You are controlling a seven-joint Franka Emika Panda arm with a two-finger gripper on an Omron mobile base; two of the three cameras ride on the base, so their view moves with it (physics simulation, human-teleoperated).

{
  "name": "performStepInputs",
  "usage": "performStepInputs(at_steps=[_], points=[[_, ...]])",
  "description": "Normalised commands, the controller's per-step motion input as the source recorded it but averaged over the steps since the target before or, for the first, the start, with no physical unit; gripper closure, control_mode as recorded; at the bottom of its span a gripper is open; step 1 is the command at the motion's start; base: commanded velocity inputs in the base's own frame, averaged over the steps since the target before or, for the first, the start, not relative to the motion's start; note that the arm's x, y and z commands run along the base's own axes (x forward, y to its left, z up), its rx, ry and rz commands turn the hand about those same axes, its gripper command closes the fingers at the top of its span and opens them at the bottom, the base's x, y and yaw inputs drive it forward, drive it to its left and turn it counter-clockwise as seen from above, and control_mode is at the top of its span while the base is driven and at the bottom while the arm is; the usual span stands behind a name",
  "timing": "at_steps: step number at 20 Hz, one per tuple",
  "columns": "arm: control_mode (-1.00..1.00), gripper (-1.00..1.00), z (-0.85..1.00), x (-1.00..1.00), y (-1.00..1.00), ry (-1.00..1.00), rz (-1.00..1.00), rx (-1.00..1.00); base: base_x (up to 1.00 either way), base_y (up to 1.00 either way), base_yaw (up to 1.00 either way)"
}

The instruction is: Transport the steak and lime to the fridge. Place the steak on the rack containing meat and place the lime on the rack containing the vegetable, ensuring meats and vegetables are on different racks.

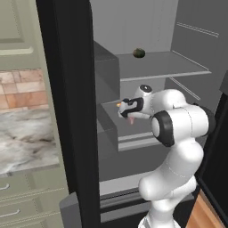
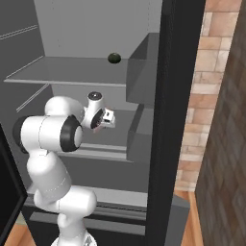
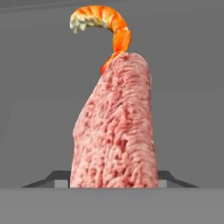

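The steak (image 3: 116, 131), a pink raw slab, stands on end between the finger tips of my gripper (image 3: 113, 181), which is shut on it. An orange shrimp (image 3: 103, 19) lies just behind it on the grey rack floor. From the base, my gripper (image 1: 126, 113) (image 2: 108, 117) reaches into the open fridge over the middle rack (image 1: 107, 107) (image 2: 132, 114), with the steak (image 1: 131, 120) (image 2: 98, 126) showing as a pink patch under the hand. The lime is out of view.
A small dark round vegetable (image 1: 139, 53) (image 2: 114, 57) sits on the upper rack (image 1: 169, 67) (image 2: 67, 72). The black fridge frame (image 1: 67, 111) (image 2: 173, 120) stands close beside the arm. A marble counter (image 1: 26, 138) lies left of the fridge, a brick wall (image 2: 206, 96) to its right.
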Motion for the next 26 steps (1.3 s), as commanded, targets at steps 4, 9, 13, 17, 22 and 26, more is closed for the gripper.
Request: performStepInputs(at_steps=[4,9,13,17,22,26], points=[[-1.0,-1.0,0.0,-0.26,-0.03,-0.04,0.0,0.0,0.0,0.0,0.0],[-1.0,-1.0,0.0,-0.69,-0.1,-0.1,0.0,0.0,0.0,0.0,0.0],[-1.0,-1.0,0.13,-0.91,-0.04,-0.18,0.0,0.0,0.0,0.0,0.0],[-1.0,-1.0,0.51,-0.88,-0.01,-0.21,-0.01,0.0,0.0,0.0,0.0],[-1.0,-1.0,0.66,-0.95,-0.01,-0.06,-0.03,0.0,0.0,0.0,0.0],[-1.0,-1.0,0.69,-0.96,-0.15,0.0,-0.03,0.0,0.0,0.0,0.0]])
